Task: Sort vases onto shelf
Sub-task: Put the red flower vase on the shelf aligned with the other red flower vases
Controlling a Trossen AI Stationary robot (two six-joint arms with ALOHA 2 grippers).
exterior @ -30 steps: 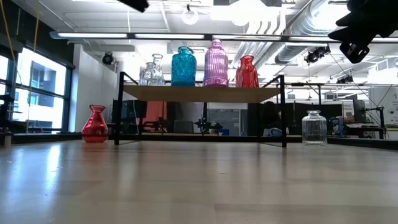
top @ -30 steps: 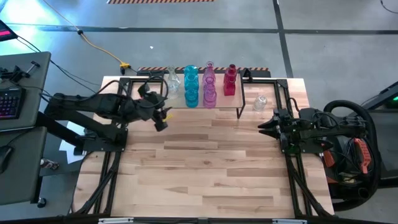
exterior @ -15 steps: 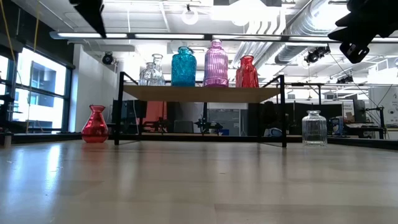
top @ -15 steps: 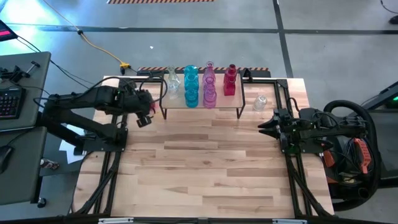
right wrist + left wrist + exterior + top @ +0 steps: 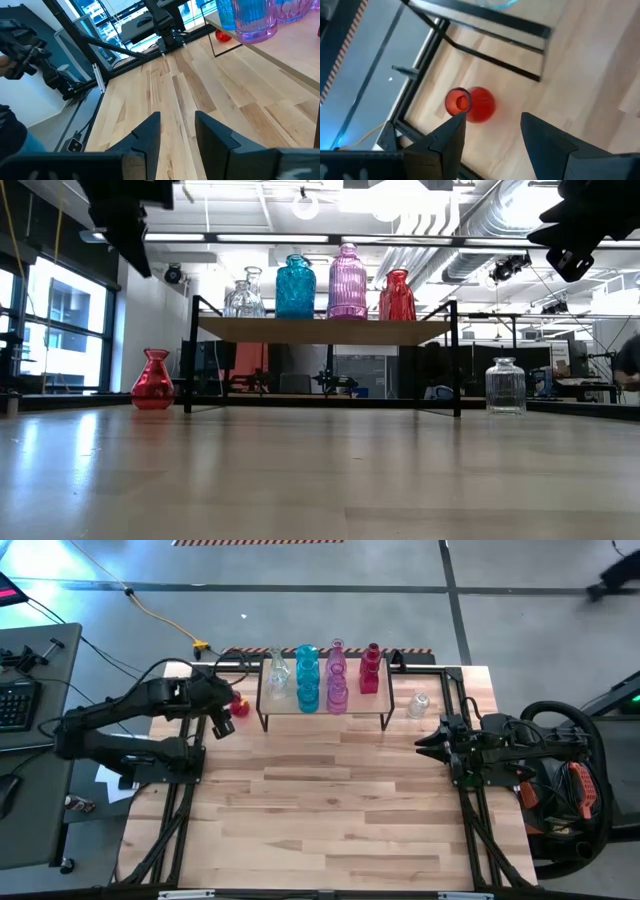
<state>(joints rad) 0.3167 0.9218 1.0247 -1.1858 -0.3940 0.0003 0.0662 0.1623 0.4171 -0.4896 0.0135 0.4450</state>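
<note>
The shelf point(image 5: 356, 706) stands at the far edge and carries a clear vase point(image 5: 277, 672), teal vases point(image 5: 307, 676), pink-purple vases point(image 5: 336, 678) and a red vase point(image 5: 370, 670). A small red vase point(image 5: 240, 705) stands upright on the table, left of the shelf point(image 5: 320, 330); it also shows in the low view point(image 5: 152, 380) and the left wrist view point(image 5: 470, 104). A clear jar point(image 5: 419, 703) stands on the table, right of the shelf. My left gripper point(image 5: 492, 131) is open and hangs above and just near of the red vase, touching nothing. My right gripper point(image 5: 177, 131) is open and waits at the table's right edge.
The shelf's black legs point(image 5: 495, 60) stand close to the red vase on its right. The table's black frame rail point(image 5: 415, 107) runs along the left edge beside it. The wide wooden tabletop point(image 5: 330, 810) lies near of the shelf. A person point(image 5: 628, 365) shows in the room beyond.
My left gripper has swung from the front of the shelf toward the table's left edge and has come down, ending above the red vase. The vases and my right arm have kept still.
</note>
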